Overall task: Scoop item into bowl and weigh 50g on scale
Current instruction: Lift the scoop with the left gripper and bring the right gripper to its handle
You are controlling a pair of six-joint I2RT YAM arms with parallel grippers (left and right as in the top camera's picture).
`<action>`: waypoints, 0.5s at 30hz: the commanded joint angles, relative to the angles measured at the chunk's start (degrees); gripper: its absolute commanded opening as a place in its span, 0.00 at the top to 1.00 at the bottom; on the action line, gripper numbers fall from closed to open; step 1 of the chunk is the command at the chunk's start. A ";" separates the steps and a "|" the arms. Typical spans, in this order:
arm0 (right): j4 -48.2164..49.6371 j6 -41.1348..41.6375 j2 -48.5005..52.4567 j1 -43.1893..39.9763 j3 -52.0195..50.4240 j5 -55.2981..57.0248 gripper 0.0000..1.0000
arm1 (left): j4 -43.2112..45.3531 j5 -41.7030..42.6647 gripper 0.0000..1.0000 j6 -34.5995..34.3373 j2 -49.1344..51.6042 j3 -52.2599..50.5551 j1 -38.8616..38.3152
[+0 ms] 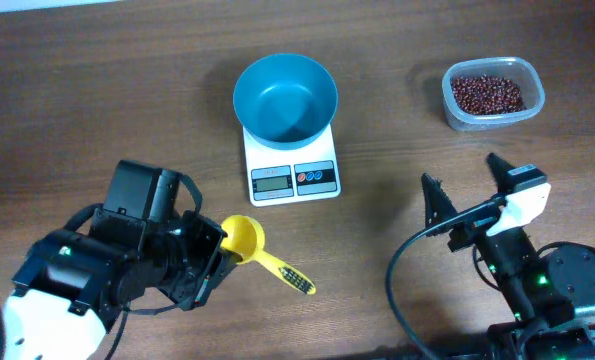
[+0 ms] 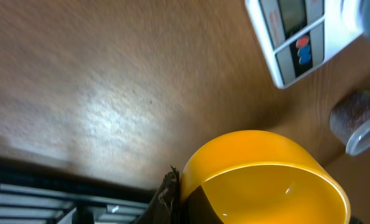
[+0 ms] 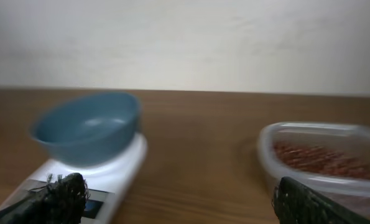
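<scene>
The teal-blue bowl (image 1: 285, 97) stands empty on the white scale (image 1: 292, 178). The red-brown beans (image 1: 487, 93) lie in a clear tub (image 1: 530, 100) at the back right. A yellow scoop (image 1: 245, 237) is held up in front of the scale with its handle pointing right and towards me. My left gripper (image 1: 215, 255) is at the scoop's cup. In the left wrist view one finger presses the cup's outer wall and a dark shape sits just inside it (image 2: 180, 196), so it looks shut on the scoop (image 2: 265, 180). My right gripper (image 1: 460, 172) is open and empty, below the tub.
The right wrist view shows the bowl (image 3: 88, 127) and scale (image 3: 104, 180) on the left and the tub (image 3: 324, 134) on the right, with bare wood between my open fingers (image 3: 178, 202). The left wrist view shows the scale (image 2: 296, 43) and the tub (image 2: 359, 121).
</scene>
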 commanded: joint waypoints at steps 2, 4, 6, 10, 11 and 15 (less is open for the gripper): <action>0.37 35.76 -0.33 0.37 -0.46 -27.45 0.01 | 0.79 -5.27 1.00 -8.68 -0.39 0.00 -0.17; 0.39 52.43 -0.33 0.37 -0.46 -49.29 0.01 | 1.51 -6.67 1.00 -10.64 -0.37 0.00 -0.17; 0.39 59.14 -0.33 0.37 -0.46 -58.86 0.01 | 1.57 -6.99 1.00 -10.62 -0.37 0.00 -0.17; 0.48 51.74 -0.33 0.37 -0.46 -52.92 0.01 | 2.16 -9.94 1.00 -14.08 -0.33 0.00 -0.24; 0.46 51.10 -0.33 0.37 -0.46 -50.62 0.01 | 2.19 -9.62 1.00 -18.53 -0.33 0.00 -0.24; 0.39 51.15 -0.33 0.37 -0.46 -49.53 0.02 | 7.74 -8.00 1.00 -25.31 -0.04 0.00 -5.07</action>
